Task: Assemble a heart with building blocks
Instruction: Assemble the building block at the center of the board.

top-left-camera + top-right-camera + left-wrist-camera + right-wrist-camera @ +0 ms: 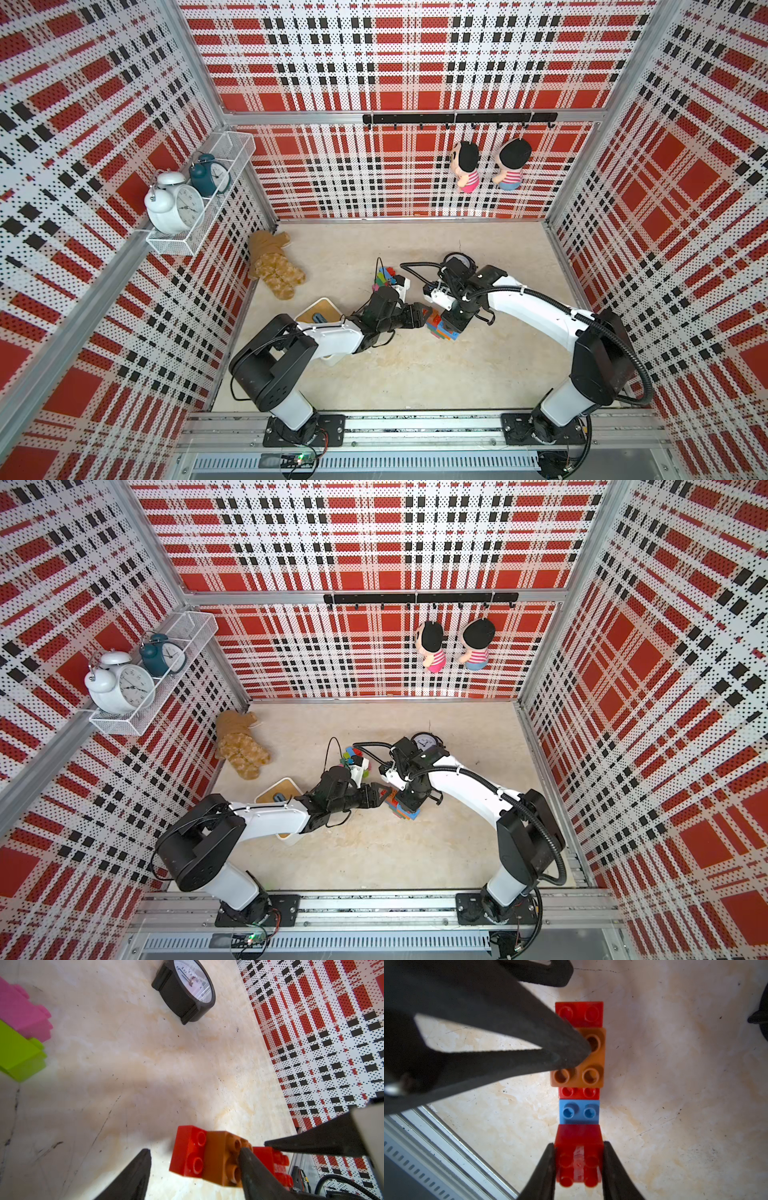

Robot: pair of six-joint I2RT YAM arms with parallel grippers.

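While the two arms meet near the middle of the desk (pixel 415 374), the row of blocks (pixel 441 326) is right between them: red, orange, red, blue and red in a line. The right claw (pixel 579 1144) is closed tight on the row, its jaws pinching the sides of the red block (pixel 579 1159) at one end. The left claw (pixel 194 1150) stands about half open and grips nothing. One of its fingertips (pixel 571 1051) touches the studs of the orange block (pixel 593 1076), and the other hangs clear to one side. Whether the row rests on the desk or is lifted off it, I can't tell. Toward the far edge lies a heap of loose blocks (pixel 388 276), and a black clock (pixel 185 991) stands near it. A tray (pixel 320 309) shows under the left arm, toward the left edge.
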